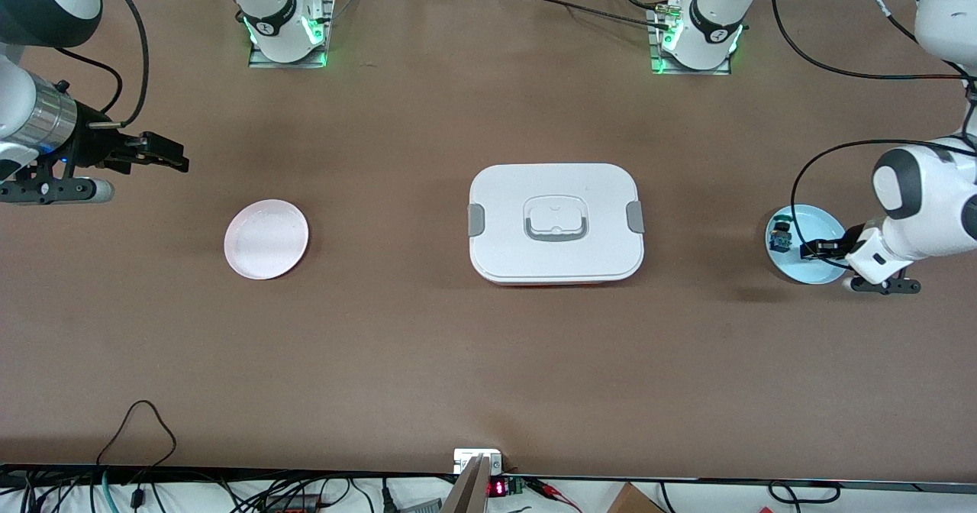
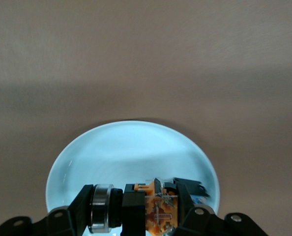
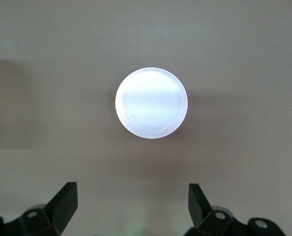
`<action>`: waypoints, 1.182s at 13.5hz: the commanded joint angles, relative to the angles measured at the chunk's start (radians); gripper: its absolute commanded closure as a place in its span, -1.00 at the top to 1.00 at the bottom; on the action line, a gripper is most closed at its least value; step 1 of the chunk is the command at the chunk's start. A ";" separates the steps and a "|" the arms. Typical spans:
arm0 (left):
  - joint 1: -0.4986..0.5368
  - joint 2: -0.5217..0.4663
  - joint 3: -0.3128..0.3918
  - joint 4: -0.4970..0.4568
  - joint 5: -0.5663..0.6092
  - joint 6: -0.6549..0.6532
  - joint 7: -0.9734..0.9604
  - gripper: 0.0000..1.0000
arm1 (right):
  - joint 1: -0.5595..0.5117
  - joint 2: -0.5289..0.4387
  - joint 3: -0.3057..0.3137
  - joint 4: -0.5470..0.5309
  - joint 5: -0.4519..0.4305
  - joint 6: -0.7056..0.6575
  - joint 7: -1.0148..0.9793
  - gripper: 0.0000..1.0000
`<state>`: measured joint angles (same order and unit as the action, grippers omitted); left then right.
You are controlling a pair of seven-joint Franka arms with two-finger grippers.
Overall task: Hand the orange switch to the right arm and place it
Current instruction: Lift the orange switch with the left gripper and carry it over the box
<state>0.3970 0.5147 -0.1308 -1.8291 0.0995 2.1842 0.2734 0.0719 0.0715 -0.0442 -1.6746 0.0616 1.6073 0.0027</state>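
My left gripper (image 2: 136,209) is shut on the orange switch (image 2: 160,214), which has a black body, a metal ring and orange parts. It holds the switch low over the light blue plate (image 2: 131,147); I cannot tell whether the switch still touches the plate. In the front view the left gripper (image 1: 818,250) is over the blue plate (image 1: 813,272) at the left arm's end of the table. My right gripper (image 1: 164,154) is open and empty, up in the air at the right arm's end. In the right wrist view the right gripper (image 3: 131,206) looks down on the pink plate (image 3: 151,103).
A second small switch with blue parts (image 1: 780,238) lies on the blue plate beside the left gripper. A white lidded box (image 1: 556,223) stands mid-table. The pink plate (image 1: 266,239) lies toward the right arm's end, nearer the front camera than the right gripper.
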 commanded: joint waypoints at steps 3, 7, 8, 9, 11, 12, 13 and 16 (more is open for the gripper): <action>-0.004 -0.008 -0.078 0.172 -0.009 -0.164 0.170 -0.27 | 0.002 0.004 0.003 0.018 -0.005 -0.009 0.007 1.00; -0.007 -0.028 -0.225 0.302 -0.023 -0.527 0.178 -0.44 | 0.000 0.005 0.003 0.018 0.003 -0.015 -0.004 1.00; -0.003 -0.030 -0.268 0.312 -0.027 -0.564 0.176 -0.47 | 0.002 0.004 0.003 0.019 0.001 -0.017 0.003 1.00; 0.005 -0.031 -0.320 0.310 -0.053 -0.584 0.176 -0.48 | 0.003 0.004 0.003 0.018 0.000 -0.018 0.008 1.00; 0.002 -0.033 -0.387 0.313 -0.136 -0.635 0.167 -0.61 | 0.005 0.005 0.003 0.018 0.001 -0.018 0.010 1.00; 0.003 -0.031 -0.418 0.314 -0.179 -0.638 0.177 -0.71 | 0.005 0.004 0.003 0.018 0.000 -0.018 0.007 1.00; 0.005 -0.033 -0.452 0.314 -0.231 -0.643 0.168 -0.74 | 0.003 0.005 0.003 0.018 0.012 -0.015 0.002 1.00; 0.008 -0.031 -0.527 0.355 -0.380 -0.620 0.188 -0.83 | 0.019 0.028 0.006 0.018 0.026 -0.006 -0.004 1.00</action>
<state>0.3880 0.4834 -0.6143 -1.5190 -0.1887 1.5690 0.4244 0.0800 0.0827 -0.0418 -1.6740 0.0704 1.6036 0.0015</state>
